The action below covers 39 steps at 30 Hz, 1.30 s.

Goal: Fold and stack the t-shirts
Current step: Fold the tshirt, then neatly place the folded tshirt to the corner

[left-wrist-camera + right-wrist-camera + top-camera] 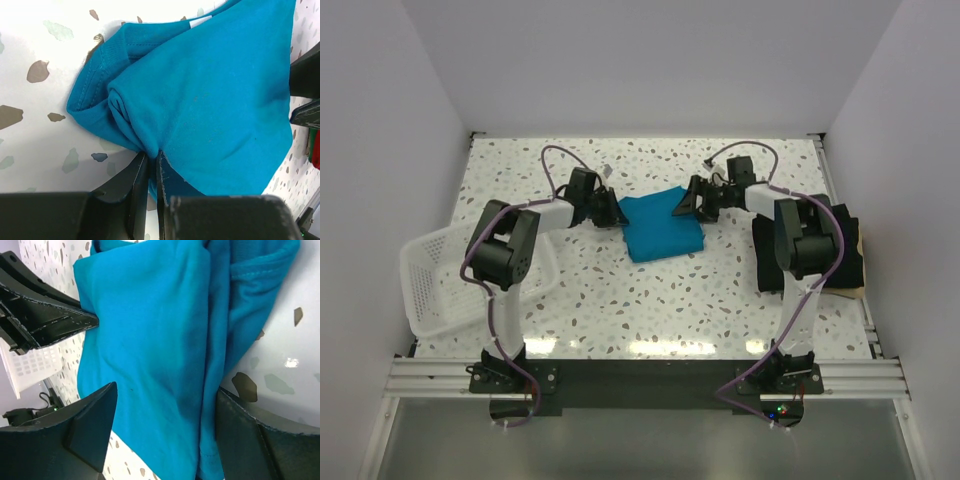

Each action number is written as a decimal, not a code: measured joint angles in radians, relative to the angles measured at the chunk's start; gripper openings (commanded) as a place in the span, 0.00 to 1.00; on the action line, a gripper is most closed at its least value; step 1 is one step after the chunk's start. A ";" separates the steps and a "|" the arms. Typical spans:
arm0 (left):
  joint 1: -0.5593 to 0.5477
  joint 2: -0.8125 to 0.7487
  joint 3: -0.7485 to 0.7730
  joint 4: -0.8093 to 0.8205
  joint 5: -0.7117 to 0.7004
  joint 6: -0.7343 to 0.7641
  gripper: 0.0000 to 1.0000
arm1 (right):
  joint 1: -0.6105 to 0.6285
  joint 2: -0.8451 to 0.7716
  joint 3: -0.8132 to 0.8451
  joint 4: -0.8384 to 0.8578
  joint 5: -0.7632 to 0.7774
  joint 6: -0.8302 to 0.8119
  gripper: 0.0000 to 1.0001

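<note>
The right arm covers much of the black t-shirt (its folds too dark to tell).

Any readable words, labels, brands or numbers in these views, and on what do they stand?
None can be read.
The white neck tag on the teal t-shirt: too small to read, no print legible.
The basket and the table: no lettering visible.
</note>
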<state>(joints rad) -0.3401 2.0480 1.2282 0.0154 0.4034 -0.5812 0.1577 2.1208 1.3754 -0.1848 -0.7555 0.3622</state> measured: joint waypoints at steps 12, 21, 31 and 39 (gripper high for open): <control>0.000 0.013 0.000 0.033 0.028 -0.001 0.19 | 0.033 0.020 -0.037 0.032 0.009 0.024 0.19; -0.005 -0.004 0.000 0.047 0.044 0.000 0.57 | 0.062 -0.036 -0.040 -0.090 0.148 -0.005 0.00; -0.005 -0.101 -0.050 -0.065 -0.060 0.033 0.69 | 0.150 -0.130 0.051 -0.489 0.608 -0.147 0.00; -0.004 -0.233 -0.140 -0.109 -0.071 0.047 0.69 | 0.264 -0.181 0.052 -0.680 0.950 -0.130 0.00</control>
<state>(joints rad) -0.3443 1.8145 1.0878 -0.0940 0.3328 -0.5343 0.4217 1.9396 1.4277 -0.8646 0.1947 0.2321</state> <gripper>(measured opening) 0.691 0.066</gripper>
